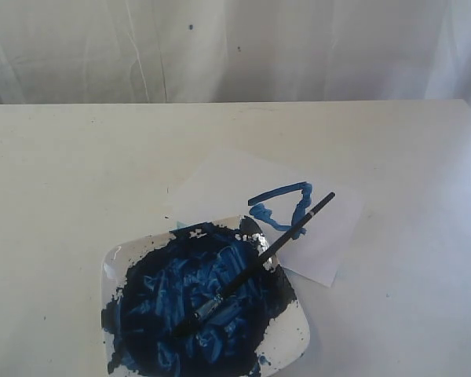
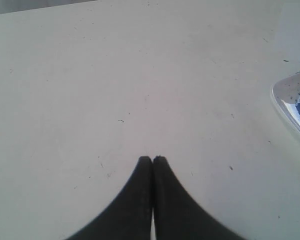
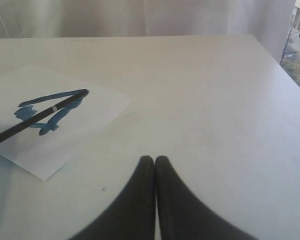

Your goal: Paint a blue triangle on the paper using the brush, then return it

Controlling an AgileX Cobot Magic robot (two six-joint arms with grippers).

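Exterior view: brush (image 1: 261, 258) lies on plate (image 1: 292, 339); left gripper (image 2: 152, 159) clenched; right gripper (image 3: 154, 159) clenched.

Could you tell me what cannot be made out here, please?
Exterior view: frame cuts off the plate at its near edge; the brush hides part of the blue triangle.
Right wrist view: brush bristles lie past the picture's edge.
Left wrist view: only the plate's corner shows.
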